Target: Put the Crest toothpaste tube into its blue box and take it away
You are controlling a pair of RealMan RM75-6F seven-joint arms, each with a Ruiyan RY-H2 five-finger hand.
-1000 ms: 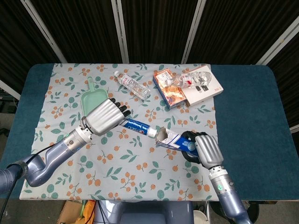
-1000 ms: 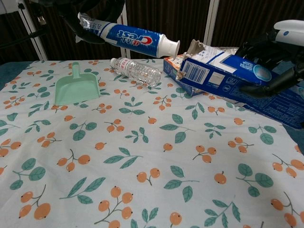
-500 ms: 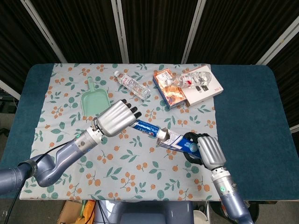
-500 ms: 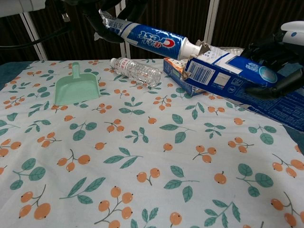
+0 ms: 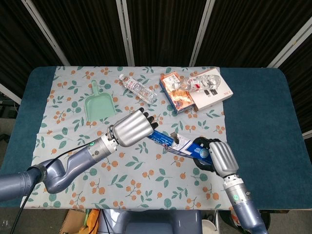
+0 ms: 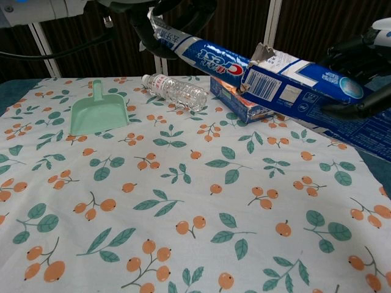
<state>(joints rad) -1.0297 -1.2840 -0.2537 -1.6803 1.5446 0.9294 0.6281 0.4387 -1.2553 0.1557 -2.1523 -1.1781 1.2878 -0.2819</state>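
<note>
Gripping toothpaste tube [image 6: 204, 56], left hand [image 5: 132, 128] angles cap end inside blue box [image 6: 299, 82]; right hand [image 5: 217, 156] clasps box.

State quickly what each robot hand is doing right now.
Left robot hand: holding the toothpaste tube.
Right robot hand: holding the blue box.

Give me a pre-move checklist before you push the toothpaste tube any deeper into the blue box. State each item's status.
1. Left hand holds the toothpaste tube by its tail end: ok.
2. Right hand holds the blue box off the table: ok.
3. Tube's cap end is inside the box's open end: ok; the cap is out of sight behind the flaps.
4. Tube in line with the box: ok, roughly, in the chest view.
5. Box's far end closed: cannot tell.
6. Water bottle and green scoop lie clear of the path: ok.
</note>
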